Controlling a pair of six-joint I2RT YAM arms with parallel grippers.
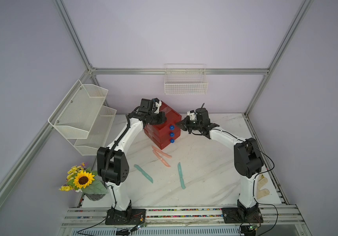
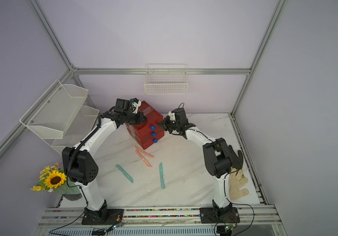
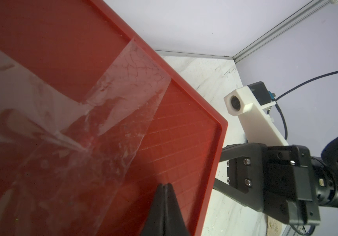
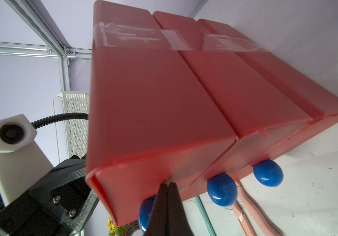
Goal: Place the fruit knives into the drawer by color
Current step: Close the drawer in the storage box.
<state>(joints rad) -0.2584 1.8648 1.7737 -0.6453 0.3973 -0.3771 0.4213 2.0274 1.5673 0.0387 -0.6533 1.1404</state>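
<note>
The red plastic three-drawer chest (image 1: 160,130) stands near the rear edge of the white marble-patterned worktop (image 1: 205,173), about mid-width. Its three drawer fronts face the near right corner.

The left arm rises from the near edge and arches toward the rear, with its wrist bent over the chest's lid. The left hand (image 3: 165,187) points along the lid beside the clear tape strips (image 3: 123,92), its fingers pressed together on nothing.

The right arm arches in from the near edge, on the right, forearm nearly level. The right hand (image 4: 168,186) is also pressed together and empty. Its tip is at the top drawer's front, just beside the top round blue knob (image 4: 144,210); whether it touches cannot be told.

Just in front of the chest, one salmon-pink curved plastic knife (image 1: 167,155) lies touching a second salmon-pink knife (image 1: 166,162). Nearer the near edge, well apart from each other, lie a teal plastic knife (image 1: 143,173) and a second teal knife (image 1: 181,175).
</note>
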